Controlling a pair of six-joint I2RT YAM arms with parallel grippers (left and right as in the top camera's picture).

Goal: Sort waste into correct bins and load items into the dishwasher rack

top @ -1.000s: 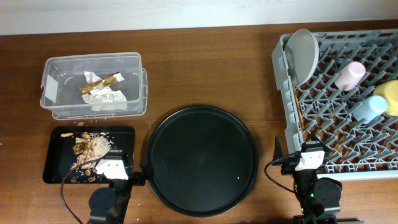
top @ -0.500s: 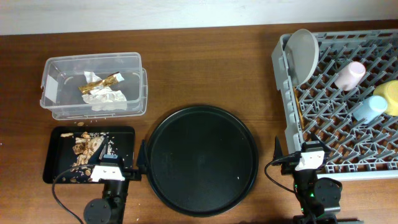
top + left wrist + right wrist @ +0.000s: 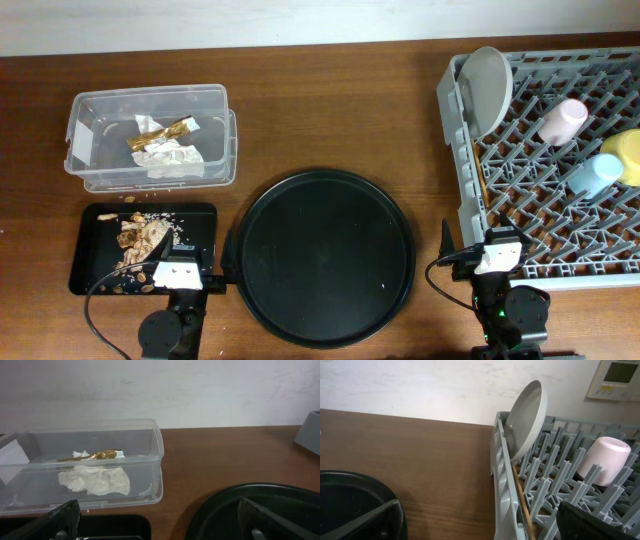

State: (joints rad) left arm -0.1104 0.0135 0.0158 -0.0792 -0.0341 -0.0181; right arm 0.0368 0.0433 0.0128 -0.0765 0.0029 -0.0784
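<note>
Wooden surface [image 3: 330, 110] looked sorted: the left hand [image 3: 159, 505] had merely shifted along the near edge; it and the right hand [image 3: 480, 506] stood open, empty. Scraps [image 3: 140, 238] lay in the black tray [image 3: 88, 255], the pink cup [image 3: 562, 120] in the rack [image 3: 457, 200].

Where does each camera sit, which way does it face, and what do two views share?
Overhead: above the table, looking straight down; left tool and right tool near bottom edge.
Left wrist: low, facing the clear plastic rectangular tub; own open fingers at bottom corners.
Right wrist: low, facing the large grey plastic lattice rack; fingers likewise.
Shared: both wrist views catch the round black tray.
</note>
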